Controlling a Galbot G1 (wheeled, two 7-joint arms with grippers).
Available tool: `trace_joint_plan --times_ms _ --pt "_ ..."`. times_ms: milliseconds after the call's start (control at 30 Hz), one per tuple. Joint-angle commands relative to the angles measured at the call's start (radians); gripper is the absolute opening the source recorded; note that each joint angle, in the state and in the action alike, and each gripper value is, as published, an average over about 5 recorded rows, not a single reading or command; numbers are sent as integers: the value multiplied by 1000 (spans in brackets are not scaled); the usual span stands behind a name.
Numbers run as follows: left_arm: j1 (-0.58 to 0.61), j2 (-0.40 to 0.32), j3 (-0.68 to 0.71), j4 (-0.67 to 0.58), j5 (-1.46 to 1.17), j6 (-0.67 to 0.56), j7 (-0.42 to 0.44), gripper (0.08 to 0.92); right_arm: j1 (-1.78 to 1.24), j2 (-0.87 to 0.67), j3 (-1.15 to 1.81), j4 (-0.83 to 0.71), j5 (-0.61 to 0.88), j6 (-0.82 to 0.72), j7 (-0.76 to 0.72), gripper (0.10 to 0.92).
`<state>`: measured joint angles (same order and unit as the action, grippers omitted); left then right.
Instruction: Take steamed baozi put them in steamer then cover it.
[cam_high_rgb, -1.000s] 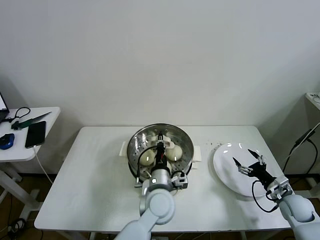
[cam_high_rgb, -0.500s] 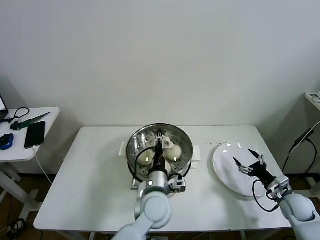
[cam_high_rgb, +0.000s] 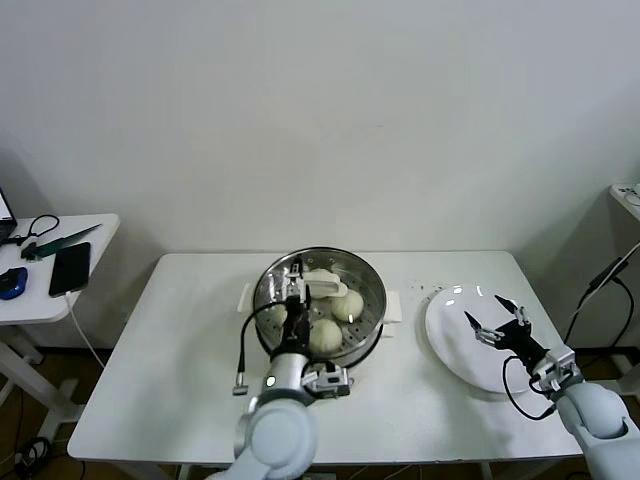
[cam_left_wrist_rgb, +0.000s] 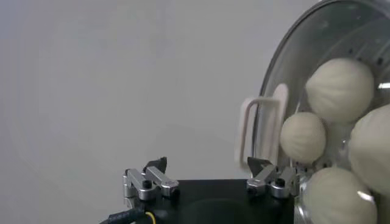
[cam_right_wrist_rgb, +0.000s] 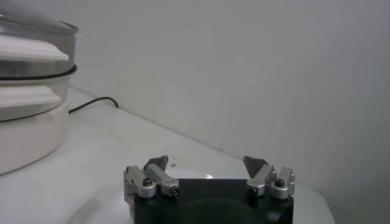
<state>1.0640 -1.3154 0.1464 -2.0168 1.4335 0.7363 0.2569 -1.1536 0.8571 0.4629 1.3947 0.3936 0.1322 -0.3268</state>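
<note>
With the cover (cam_high_rgb: 322, 287) on the steamer (cam_high_rgb: 319, 303) over the steamed baozi (cam_high_rgb: 324, 335), I see my left gripper (cam_high_rgb: 286, 292) spread apart just left of the cover's handle; right gripper (cam_high_rgb: 497, 320) hangs open above the white plate (cam_high_rgb: 452, 350).

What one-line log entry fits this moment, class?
cover on steamer | baozi inside | left pincer open by cover's handle | right pincer open over plate
</note>
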Motion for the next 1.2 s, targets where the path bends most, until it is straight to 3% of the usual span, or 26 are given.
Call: trace_joint_plan --times_ms 33,300,567,867,1200 --pt "112 110 -134 -149 -432 -139 -207 822 -6 1 16 31 11 -41 14 823" --pt "269 141 -364 -170 -860 -455 -413 823 -40 11 47 77 21 -37 35 823" --pt "400 59 -674 -133 -1260 -712 -427 823 -87 40 84 151 9 -29 53 823" --pt "486 -75 -856 -23 -1509 -772 -350 823 -143 102 114 188 15 -26 53 823" --pt "538 -87 -843 10 -1528 -783 -337 823 -205 130 158 222 69 -29 52 823"
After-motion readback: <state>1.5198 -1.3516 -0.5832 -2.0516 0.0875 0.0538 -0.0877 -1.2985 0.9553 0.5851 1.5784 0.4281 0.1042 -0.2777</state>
